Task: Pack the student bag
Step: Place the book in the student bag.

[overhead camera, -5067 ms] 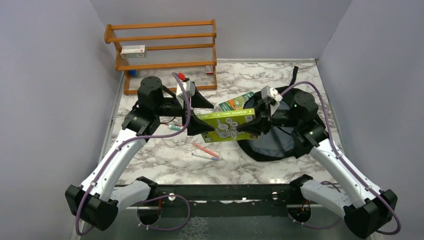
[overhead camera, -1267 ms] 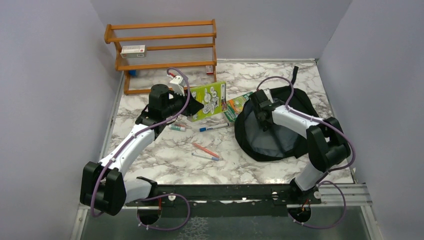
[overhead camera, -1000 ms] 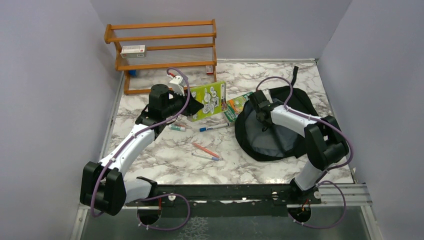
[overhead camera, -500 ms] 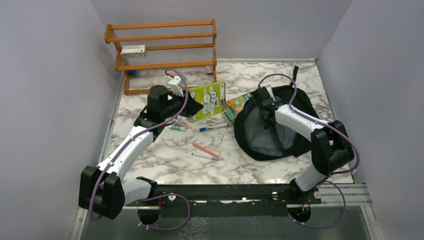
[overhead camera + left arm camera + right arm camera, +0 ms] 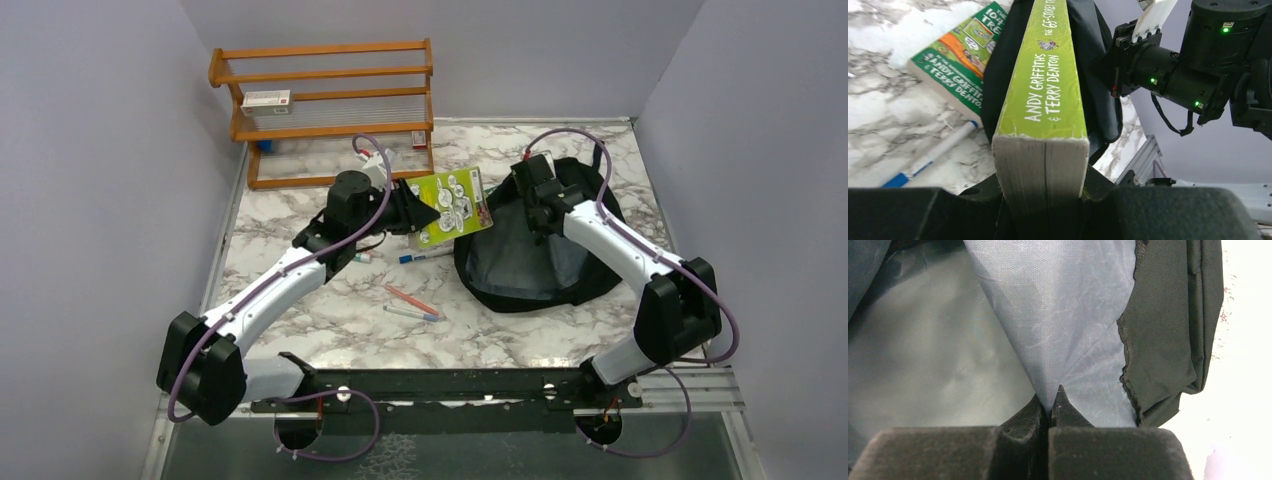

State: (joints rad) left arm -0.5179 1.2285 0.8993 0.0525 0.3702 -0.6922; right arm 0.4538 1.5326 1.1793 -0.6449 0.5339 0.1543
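Bag point(image 5: 520, 268), on the right of the table point(image 5: 330, 300), now gapes, its lining point(image 5: 1058, 315) just pinched between the shut jaws of the right gripper point(image 5: 1050, 401), while the left gripper point(image 5: 420, 212) (jaws clamped on a green book point(image 5: 455, 205)) has swung up to its mouth, ready for loading.

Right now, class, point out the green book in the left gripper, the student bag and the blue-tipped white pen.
green book point(image 5: 1048, 75): left wrist view, its spine.
student bag point(image 5: 520, 265): top view, its grey lining.
blue-tipped white pen point(image 5: 940, 149): left wrist view, its barrel.

Bag point(image 5: 545, 268) right, pens point(image 5: 411, 299) left — rack point(image 5: 330, 128) behind
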